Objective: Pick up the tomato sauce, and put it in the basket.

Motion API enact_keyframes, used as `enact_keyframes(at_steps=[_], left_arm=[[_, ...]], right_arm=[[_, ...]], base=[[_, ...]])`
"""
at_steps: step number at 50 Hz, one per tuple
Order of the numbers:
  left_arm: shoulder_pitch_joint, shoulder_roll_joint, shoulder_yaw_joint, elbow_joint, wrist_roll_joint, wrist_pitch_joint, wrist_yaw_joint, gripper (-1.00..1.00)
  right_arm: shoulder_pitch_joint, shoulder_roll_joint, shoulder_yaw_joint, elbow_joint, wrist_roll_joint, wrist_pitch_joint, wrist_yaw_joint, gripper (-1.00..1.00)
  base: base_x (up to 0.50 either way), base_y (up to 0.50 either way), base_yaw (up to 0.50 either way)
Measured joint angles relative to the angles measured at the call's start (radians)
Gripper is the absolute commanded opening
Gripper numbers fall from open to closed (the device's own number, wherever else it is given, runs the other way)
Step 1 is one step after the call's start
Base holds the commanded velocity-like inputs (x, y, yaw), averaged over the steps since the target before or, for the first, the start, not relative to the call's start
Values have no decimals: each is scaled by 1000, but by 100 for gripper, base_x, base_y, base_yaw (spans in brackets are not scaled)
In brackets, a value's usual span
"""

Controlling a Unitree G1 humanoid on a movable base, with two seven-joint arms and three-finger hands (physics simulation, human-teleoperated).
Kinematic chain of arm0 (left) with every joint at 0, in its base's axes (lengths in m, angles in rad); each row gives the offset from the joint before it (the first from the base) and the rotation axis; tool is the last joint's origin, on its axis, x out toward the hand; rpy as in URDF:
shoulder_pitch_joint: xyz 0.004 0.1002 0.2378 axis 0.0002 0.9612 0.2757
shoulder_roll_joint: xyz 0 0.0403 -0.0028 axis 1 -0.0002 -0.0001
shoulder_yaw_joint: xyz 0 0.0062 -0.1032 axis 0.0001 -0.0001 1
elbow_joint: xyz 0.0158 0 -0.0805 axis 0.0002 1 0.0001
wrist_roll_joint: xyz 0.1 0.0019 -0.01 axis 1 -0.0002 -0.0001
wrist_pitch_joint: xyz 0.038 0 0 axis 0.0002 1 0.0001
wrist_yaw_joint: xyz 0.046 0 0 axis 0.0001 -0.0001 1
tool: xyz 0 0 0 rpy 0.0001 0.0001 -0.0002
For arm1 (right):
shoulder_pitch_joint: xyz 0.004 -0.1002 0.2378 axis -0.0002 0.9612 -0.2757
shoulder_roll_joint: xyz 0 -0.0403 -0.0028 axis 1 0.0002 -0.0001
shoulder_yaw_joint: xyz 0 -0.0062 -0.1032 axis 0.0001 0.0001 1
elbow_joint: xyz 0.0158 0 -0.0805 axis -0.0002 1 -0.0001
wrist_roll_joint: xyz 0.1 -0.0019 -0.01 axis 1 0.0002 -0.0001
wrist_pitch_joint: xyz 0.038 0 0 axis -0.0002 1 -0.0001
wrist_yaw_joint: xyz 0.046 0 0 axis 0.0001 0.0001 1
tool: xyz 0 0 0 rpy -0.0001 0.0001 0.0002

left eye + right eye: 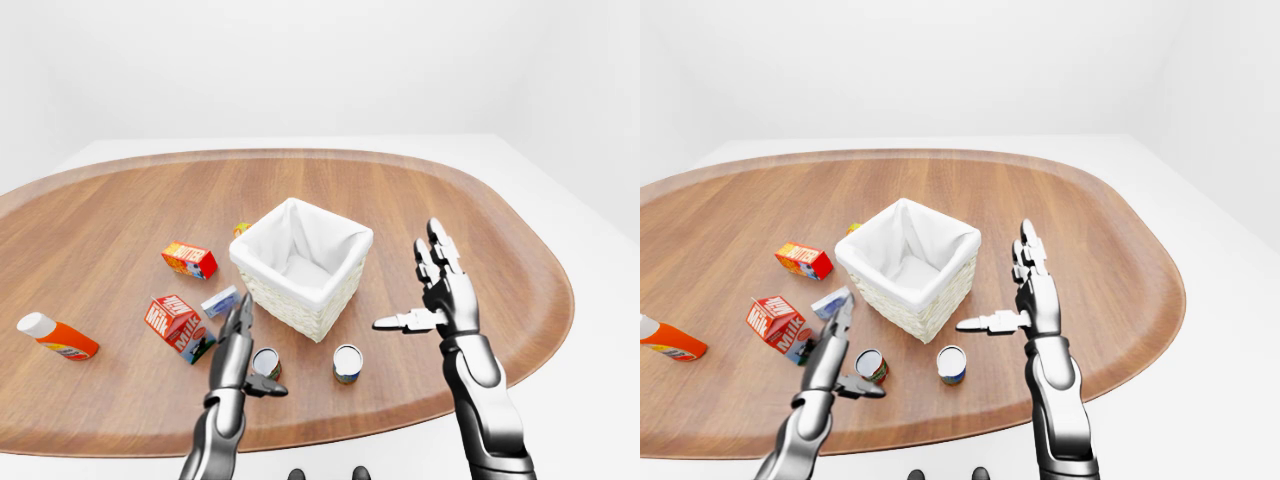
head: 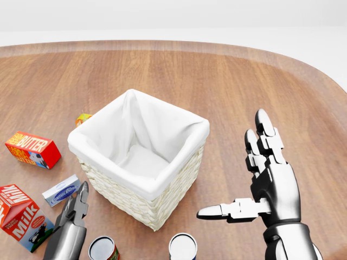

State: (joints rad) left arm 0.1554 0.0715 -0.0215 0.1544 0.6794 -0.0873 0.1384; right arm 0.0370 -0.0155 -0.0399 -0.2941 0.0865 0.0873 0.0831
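Left-eye view: the tomato sauce can [image 1: 266,362] stands upright on the oval wooden tabletop [image 1: 480,230], just right of the open-fingered left hand [image 1: 240,350], the nearer one. The right hand [image 1: 440,290], fingers spread and empty, hovers beside the white-lined basket [image 1: 300,265]. White walls surround the scene.

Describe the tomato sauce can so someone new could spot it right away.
Find the white-lined wicker basket mid-table. Two small cans stand below it in the left-eye view. The tomato sauce is the red-labelled one beside the left hand; its neighbour, the blue-labelled can, stands further right.
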Motion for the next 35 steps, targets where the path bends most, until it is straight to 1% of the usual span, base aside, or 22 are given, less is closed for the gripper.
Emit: enact_keyframes(at_steps=[18,35], left_arm=[[-28,7,0,90,-1,0,36,100],[-46,11,2,130,-3,0,47,100]], right_arm=[[2,0,1,9,-1,0,1,100],[4,1,2,1,-1,0,0,100]], base=[[0,0,0],[0,0,0]])
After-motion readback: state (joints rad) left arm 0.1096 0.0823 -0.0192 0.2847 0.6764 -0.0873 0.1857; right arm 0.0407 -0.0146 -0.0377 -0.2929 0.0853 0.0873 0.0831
